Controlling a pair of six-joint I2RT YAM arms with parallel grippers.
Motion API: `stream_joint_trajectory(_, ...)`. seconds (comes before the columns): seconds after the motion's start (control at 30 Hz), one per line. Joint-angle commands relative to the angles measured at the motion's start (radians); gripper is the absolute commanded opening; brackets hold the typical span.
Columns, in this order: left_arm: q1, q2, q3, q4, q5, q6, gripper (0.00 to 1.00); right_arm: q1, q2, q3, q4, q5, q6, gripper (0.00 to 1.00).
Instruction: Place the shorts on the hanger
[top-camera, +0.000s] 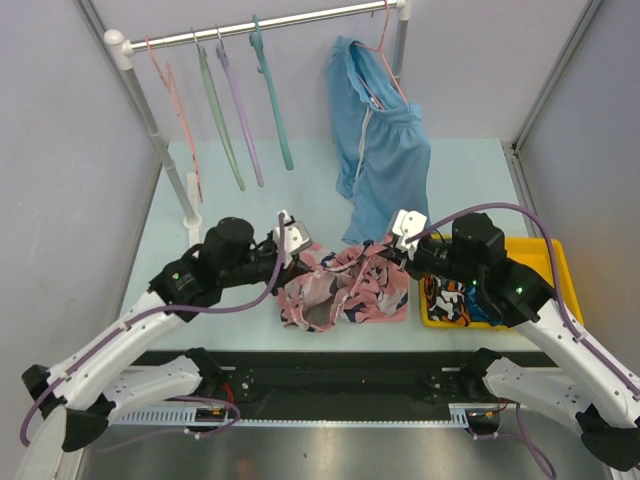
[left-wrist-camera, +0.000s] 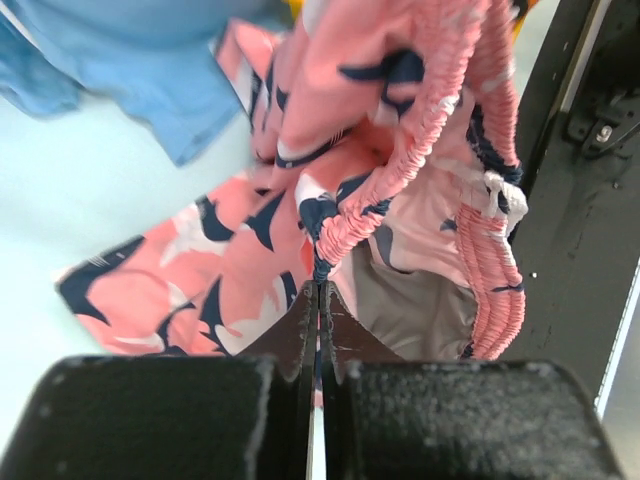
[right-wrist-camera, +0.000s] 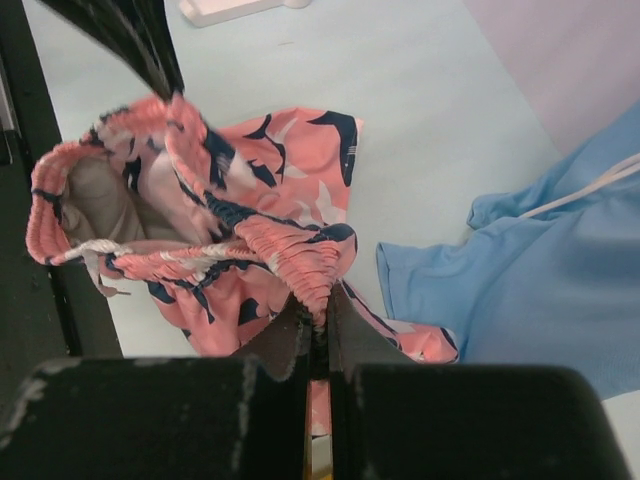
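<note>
The pink shorts (top-camera: 345, 285) with navy and white print hang slack between my two grippers near the table's front edge. My left gripper (top-camera: 297, 252) is shut on the elastic waistband at its left end; the left wrist view shows the pinched band (left-wrist-camera: 322, 262). My right gripper (top-camera: 398, 252) is shut on the waistband at its right end, as the right wrist view shows (right-wrist-camera: 320, 312). The teal-green hanger (top-camera: 272, 98) hangs on the rail (top-camera: 290, 22) at the back, well beyond both grippers.
Pink (top-camera: 178, 115), pale green (top-camera: 220, 120) and purple (top-camera: 240, 115) hangers hang on the rail left of the teal one. Plain light-blue shorts (top-camera: 380, 150) hang on a pink hanger at the right. A yellow tray (top-camera: 552, 262) of patterned clothes sits at the right.
</note>
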Motion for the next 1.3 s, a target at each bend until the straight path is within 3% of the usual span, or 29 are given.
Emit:
stream_joint_trajectory(0.0,0.016,-0.045,0.032,-0.013,-0.027,0.048,0.00,0.003,-0.027,0.022,-0.076,-0.055,-0.069,0.00)
stream_joint_trajectory(0.13,0.019,-0.032,0.065,-0.046,0.020,0.097,0.01,0.003,-0.016,0.034,-0.114,-0.091,-0.077,0.00)
stream_joint_trajectory(0.17,0.021,-0.020,0.090,-0.083,0.100,0.111,0.09,0.003,-0.007,0.037,-0.107,-0.083,-0.059,0.00)
stream_joint_trajectory(0.23,0.019,-0.003,0.168,-0.096,0.131,0.115,0.40,0.001,0.002,0.048,-0.093,-0.053,-0.031,0.00)
stream_joint_trajectory(0.5,0.021,0.134,0.582,-0.096,-0.007,0.076,0.71,0.000,0.044,0.068,-0.065,-0.037,0.012,0.00)
stream_joint_trajectory(0.6,0.021,0.174,0.684,-0.053,-0.099,0.045,0.75,0.000,0.048,0.068,-0.048,-0.011,0.033,0.00)
stream_joint_trajectory(0.67,0.025,0.221,0.748,-0.040,-0.195,0.014,0.72,0.000,0.050,0.068,-0.029,0.010,0.047,0.00)
stream_joint_trajectory(0.73,0.040,0.260,0.811,-0.037,-0.339,-0.061,0.72,-0.003,0.056,0.074,-0.021,0.036,0.059,0.00)
stream_joint_trajectory(0.87,0.094,0.355,0.903,-0.021,-0.435,-0.179,0.74,-0.013,0.062,0.075,-0.016,0.030,0.057,0.00)
stream_joint_trajectory(0.93,0.094,0.387,0.946,0.003,-0.557,-0.266,0.75,-0.011,0.064,0.075,-0.018,0.027,0.055,0.00)
stream_joint_trajectory(1.27,0.122,0.583,1.112,0.029,-0.800,-0.270,0.67,-0.022,0.041,0.063,-0.019,0.030,0.052,0.00)
